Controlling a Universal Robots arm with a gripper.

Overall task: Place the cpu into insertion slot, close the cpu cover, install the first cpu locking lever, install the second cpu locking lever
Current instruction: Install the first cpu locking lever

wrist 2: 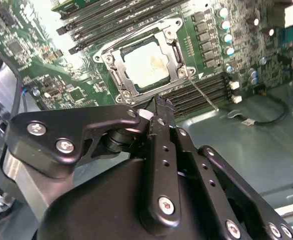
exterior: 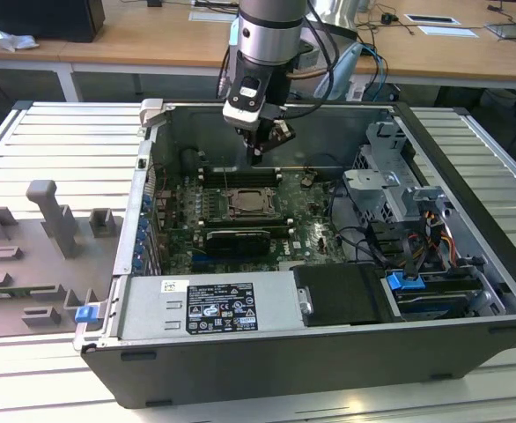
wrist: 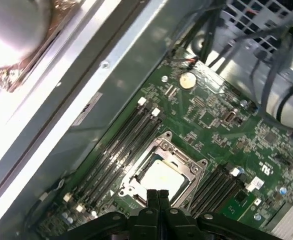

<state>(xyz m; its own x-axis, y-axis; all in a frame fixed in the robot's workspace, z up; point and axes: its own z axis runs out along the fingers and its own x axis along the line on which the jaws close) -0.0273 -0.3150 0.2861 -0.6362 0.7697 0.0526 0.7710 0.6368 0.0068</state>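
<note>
The cpu [wrist 2: 145, 64] [wrist: 161, 176] [exterior: 250, 204], with its pale silver top, lies flat in the insertion slot [wrist 2: 115, 78] on the green board. The silver cpu cover [wrist 2: 170, 36] [wrist: 185, 159] lies down around it as a frame. A thin metal lever [wrist 2: 204, 95] runs out from one socket corner over the memory slots. My gripper [exterior: 256, 159] [wrist 2: 161, 106] [wrist: 157, 196] hangs just above the socket's edge with its black fingers pressed together and nothing between them.
The board sits deep in an open computer case [exterior: 469, 159]. Memory slots [exterior: 240, 174] flank the socket, and a black graphics card [exterior: 236, 240] lies just in front. Drive cage [exterior: 390, 189], cables [exterior: 364, 242] and power supply [exterior: 214, 304] crowd the exterior view's right and front. Grey fixtures [exterior: 51, 225] stand outside the case.
</note>
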